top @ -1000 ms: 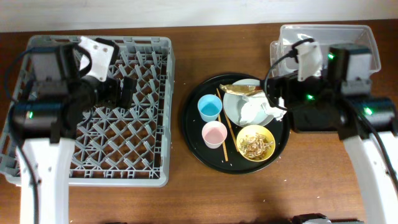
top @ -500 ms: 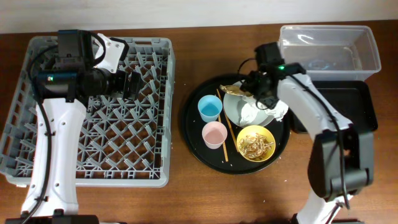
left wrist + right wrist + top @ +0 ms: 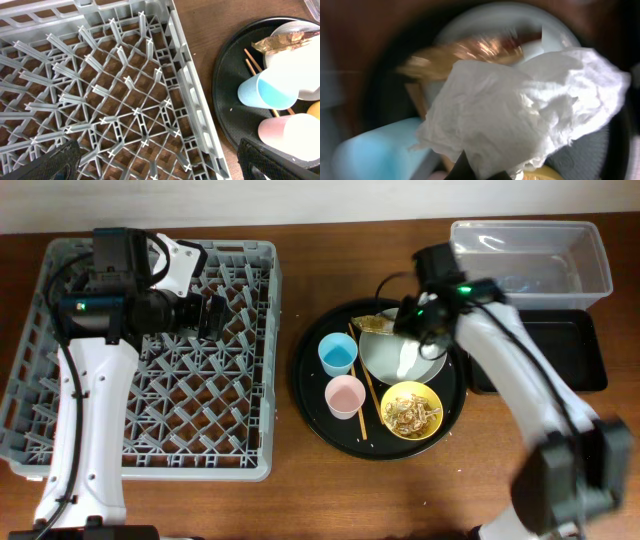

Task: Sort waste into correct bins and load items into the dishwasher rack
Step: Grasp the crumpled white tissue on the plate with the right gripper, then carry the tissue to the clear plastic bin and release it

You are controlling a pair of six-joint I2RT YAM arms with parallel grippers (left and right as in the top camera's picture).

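Grey plastic lattice marks the dishwasher rack (image 3: 60,430), which fills the left of the table. The left gripper (image 3: 160,167) hovers over the rack's upper right part with its jaws spread wide and empty. Its wrist view looks down on the pegs and across the rack wall to the round black tray (image 3: 308,395).

On that tray sit the pale grey plate (image 3: 378,352), the light-blue cup (image 3: 337,355), the pink cup (image 3: 345,396) and the yellow bowl (image 3: 436,406), which holds brown and whitish food scraps (image 3: 410,412). The wooden chopsticks (image 3: 368,392) lie between the two cups and the plate and bowl. The brown-gold wrapper (image 3: 375,323) rests on the plate's upper left edge.

The right gripper (image 3: 482,172) is over the plate. In its wrist view the dark fingertips stand close together at the bottom edge with the crumpled white tissue (image 3: 520,110) bunched between them, so the jaws appear pinched on it. The tissue fills most of that view, with the wrapper behind it. From overhead the right arm is blurred, and the tissue shows as a white strip over the plate's middle. Whether it hangs clear of the plate cannot be told.

The clear tub (image 3: 520,240) stands at the far right corner. The black rectangular tray (image 3: 560,345) lies just in front of it, right of the round tray.
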